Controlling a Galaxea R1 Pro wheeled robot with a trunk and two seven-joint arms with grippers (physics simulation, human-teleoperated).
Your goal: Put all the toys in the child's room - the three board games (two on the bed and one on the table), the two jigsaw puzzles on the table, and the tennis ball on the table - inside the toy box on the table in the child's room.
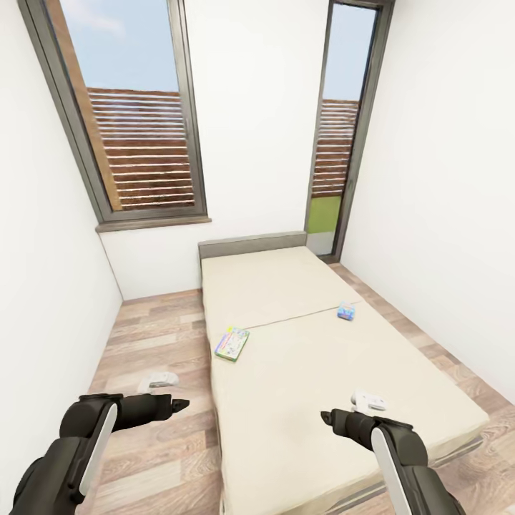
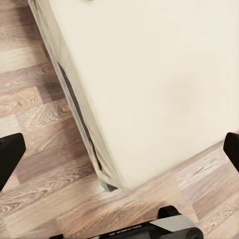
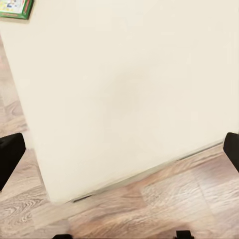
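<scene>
Both claws spread wide and empty at the foot of the bed, two board games lying farther up it.

From the head view, the bed (image 1: 315, 357) runs away toward the windows with a green-edged board game (image 1: 232, 343) near its left edge and a small blue board game (image 1: 347, 311) over toward the right side; the left gripper (image 1: 179, 405) hangs over the wood floor (image 1: 154, 325) beside the bed, the right gripper (image 1: 330, 416) over the mattress, neither touching anything (how far they gape is hard to read here). In the left wrist view the two fingertips (image 2: 10, 154) sit at opposite edges, wide apart, nothing between them but the bed's corner and floor. In the right wrist view the fingertips (image 3: 10, 152) stand equally wide, empty, with the green-edged board game (image 3: 15, 8) well apart, at the picture's corner.
</scene>
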